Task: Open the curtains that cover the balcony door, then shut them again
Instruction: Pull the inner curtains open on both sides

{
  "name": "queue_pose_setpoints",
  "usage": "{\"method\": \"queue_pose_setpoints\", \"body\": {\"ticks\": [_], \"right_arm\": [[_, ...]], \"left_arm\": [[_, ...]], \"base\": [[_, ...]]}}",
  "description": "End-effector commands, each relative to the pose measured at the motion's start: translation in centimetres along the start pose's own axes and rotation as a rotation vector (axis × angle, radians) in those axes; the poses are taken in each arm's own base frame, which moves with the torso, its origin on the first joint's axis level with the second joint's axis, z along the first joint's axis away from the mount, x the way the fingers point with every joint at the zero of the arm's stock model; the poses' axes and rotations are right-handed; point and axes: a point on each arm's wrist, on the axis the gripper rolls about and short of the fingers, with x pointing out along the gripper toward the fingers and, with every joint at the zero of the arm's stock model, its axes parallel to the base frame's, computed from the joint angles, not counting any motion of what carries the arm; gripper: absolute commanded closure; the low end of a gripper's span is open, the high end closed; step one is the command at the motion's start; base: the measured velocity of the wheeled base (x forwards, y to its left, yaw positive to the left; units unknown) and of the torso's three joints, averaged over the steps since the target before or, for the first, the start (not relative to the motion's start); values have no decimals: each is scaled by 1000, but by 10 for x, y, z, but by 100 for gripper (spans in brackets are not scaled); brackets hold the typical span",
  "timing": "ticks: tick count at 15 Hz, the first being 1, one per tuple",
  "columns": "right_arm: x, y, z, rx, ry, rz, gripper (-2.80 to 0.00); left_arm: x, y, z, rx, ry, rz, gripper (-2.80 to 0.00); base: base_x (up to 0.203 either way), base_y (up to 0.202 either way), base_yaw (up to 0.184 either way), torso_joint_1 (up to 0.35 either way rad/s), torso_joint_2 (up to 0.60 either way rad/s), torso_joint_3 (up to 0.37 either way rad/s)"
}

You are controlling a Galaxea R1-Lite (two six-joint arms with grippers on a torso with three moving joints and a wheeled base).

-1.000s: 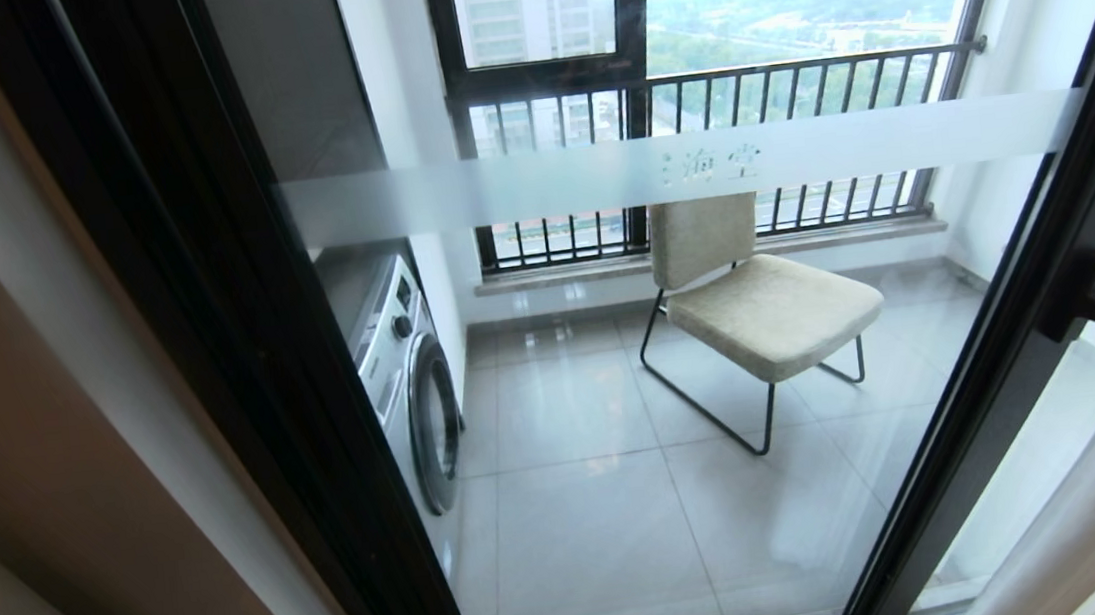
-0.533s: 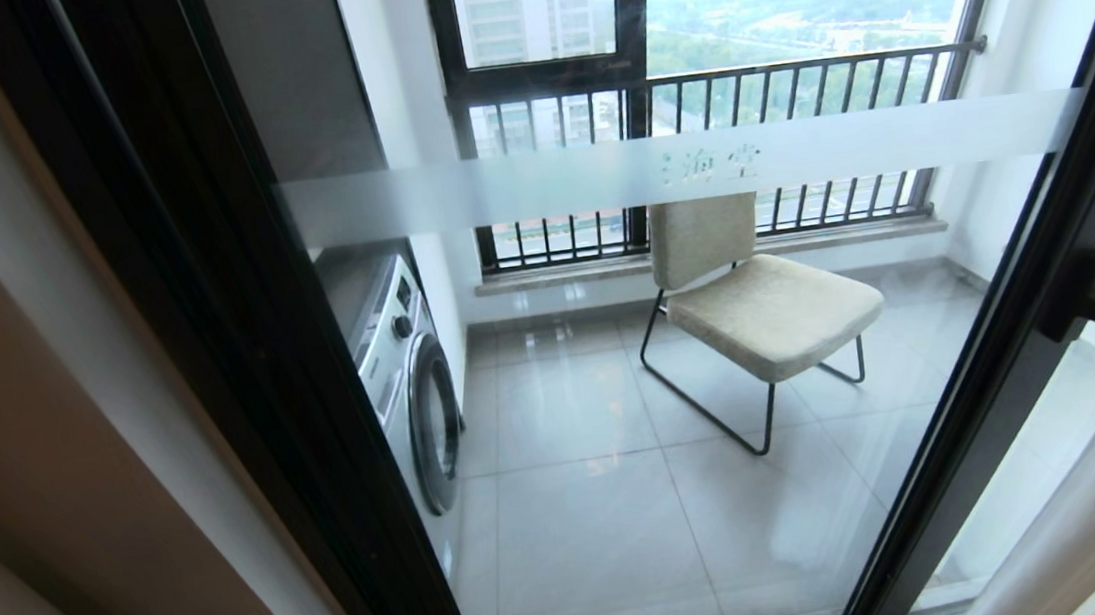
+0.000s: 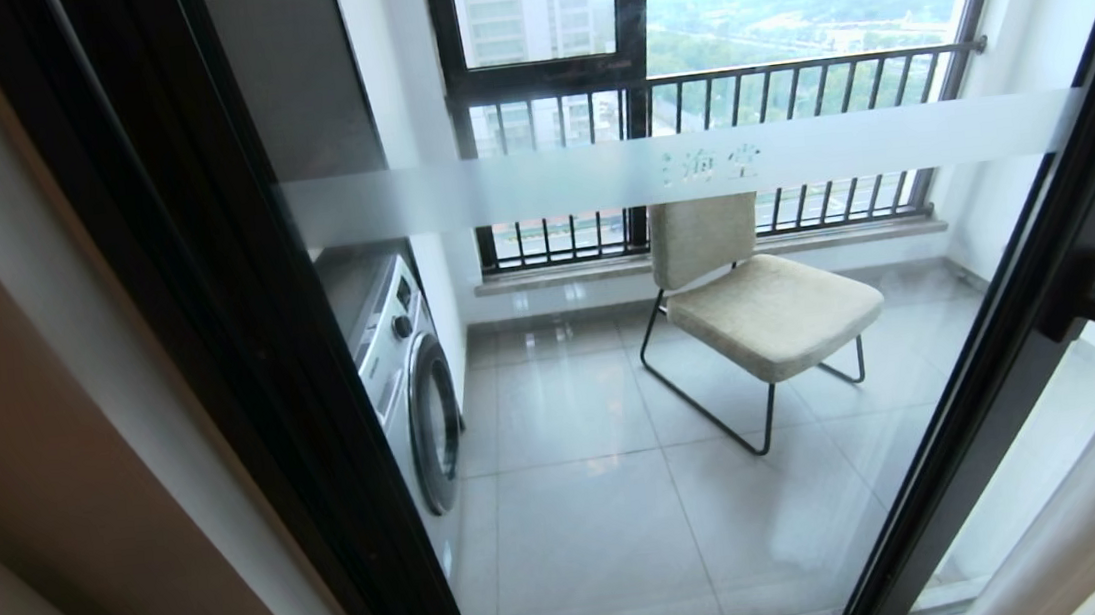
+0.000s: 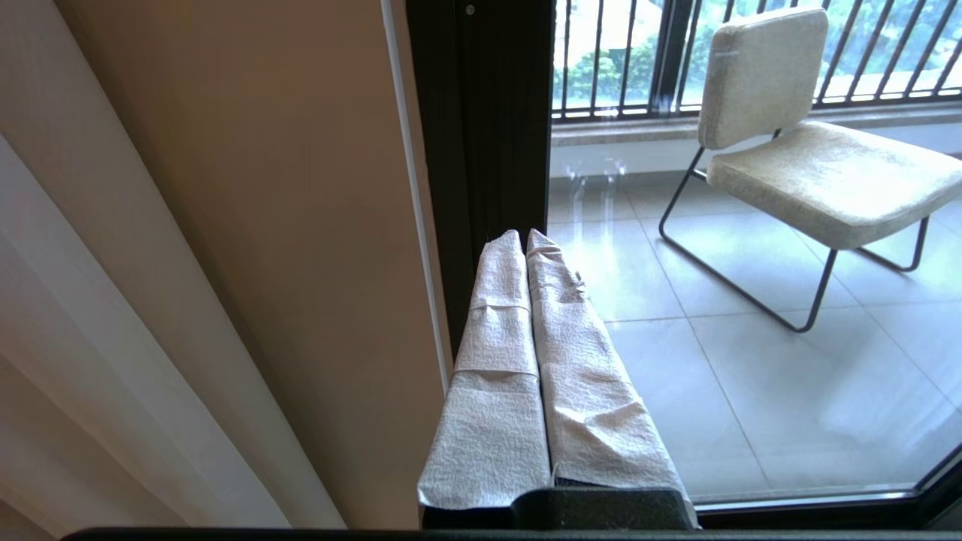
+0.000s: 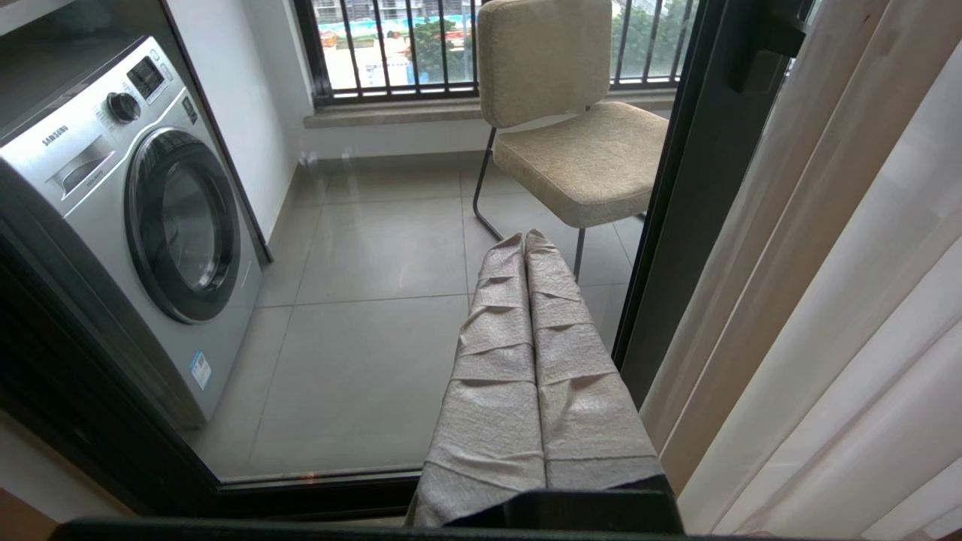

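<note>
- Opening looks done: the curtains (image 5: 827,300) hang bunched beside the right claw (image 5: 526,239), leaving the balcony door (image 3: 616,391) ahead uncovered.
- Closing remains; left claw (image 4: 526,234) and right claw are pressed together, empty.

Head camera looked forward and down, close through the door (image 3: 676,386) glass. Left wrist camera faced the frame's left edge; right wrist camera faced its right edge. All three shared the chair (image 3: 758,297) (image 4: 812,150) (image 5: 571,135).
</note>
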Motion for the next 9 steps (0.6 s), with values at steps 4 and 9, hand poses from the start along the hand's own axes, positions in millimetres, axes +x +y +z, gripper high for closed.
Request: {"method": "queue_pose_setpoints", "body": {"ticks": [4, 9], "right_arm": [[0, 0, 0, 1, -1, 0, 0], [0, 0, 0, 0, -1, 0, 0]], "left_arm": [[0, 0, 0, 0, -4, 4, 0], [0, 0, 0, 0, -4, 4, 0]], "base": [[0, 0, 0, 0, 0, 0], [0, 0, 0, 0, 0, 0]]}}
